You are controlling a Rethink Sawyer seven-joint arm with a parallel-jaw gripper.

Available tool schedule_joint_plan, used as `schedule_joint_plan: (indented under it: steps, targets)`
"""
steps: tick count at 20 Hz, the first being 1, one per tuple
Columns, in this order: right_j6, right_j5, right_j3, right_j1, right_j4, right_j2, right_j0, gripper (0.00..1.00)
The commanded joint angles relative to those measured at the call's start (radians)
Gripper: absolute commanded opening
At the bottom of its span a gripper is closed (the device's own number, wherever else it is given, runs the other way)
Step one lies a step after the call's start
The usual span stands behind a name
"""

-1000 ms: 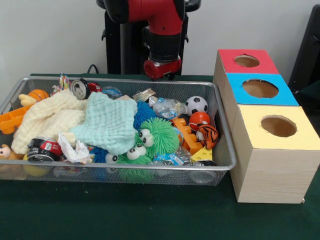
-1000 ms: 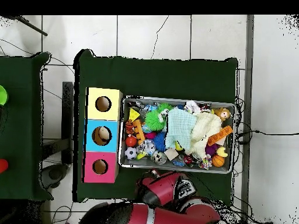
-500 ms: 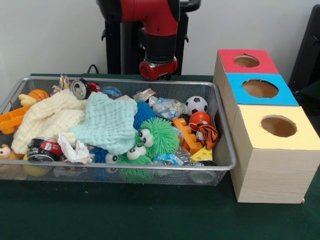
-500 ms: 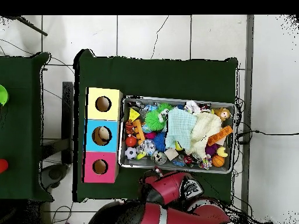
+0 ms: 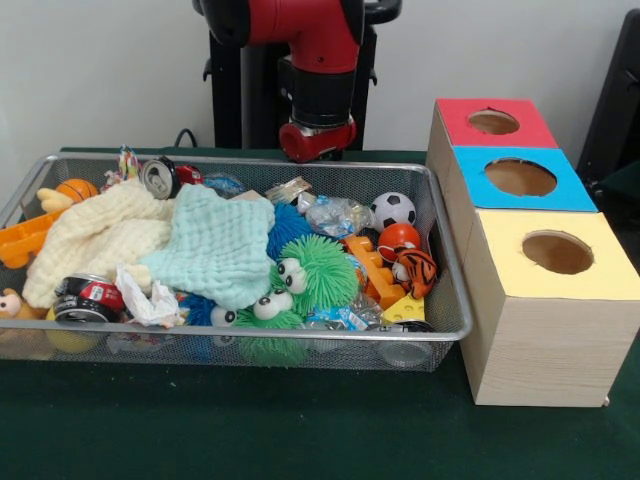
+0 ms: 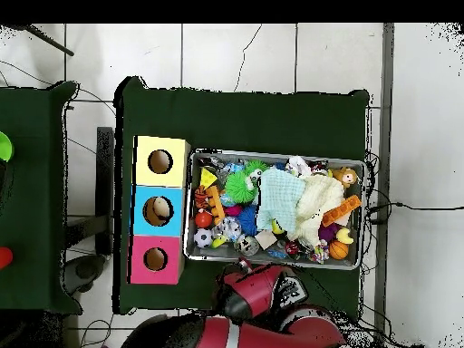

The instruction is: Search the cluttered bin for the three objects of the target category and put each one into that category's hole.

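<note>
The wire mesh bin holds a jumble of toys: a green fuzzy ball with eyes, a soccer ball, a red ball, a tiger toy, a small basketball and cans. A mint cloth and a cream cloth cover much of the pile. The gripper hangs behind the bin's far rim, above the table and apart from the toys. In the overhead view the gripper is just outside the bin.
A wooden box stands beside the bin with a red-topped hole, a blue-topped hole and a yellow-topped hole. In the overhead view something pale lies inside the blue hole. Green cloth covers the table.
The arm's end has shifted slightly to the left in the front view, then held still. The toys in the bin have not moved.
</note>
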Motion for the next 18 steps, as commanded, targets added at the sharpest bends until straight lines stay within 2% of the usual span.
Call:
schedule_joint_plan:
  steps: [1, 5, 7, 11, 18]
  targets:
    - [0.075, 0.021, -0.109, 0.008, -0.028, 0.094, -0.029, 1.0]
    - [0.025, 0.163, 0.006, -0.128, -0.005, 0.208, -0.128, 1.0]
    - [-0.012, 0.245, 0.07, -0.208, 0.026, 0.277, -0.188, 1.0]
    - [-0.067, 0.37, 0.163, -0.32, 0.089, 0.395, -0.291, 1.0]
    - [-0.069, 0.477, 0.225, -0.414, 0.148, 0.49, -0.351, 1.0]
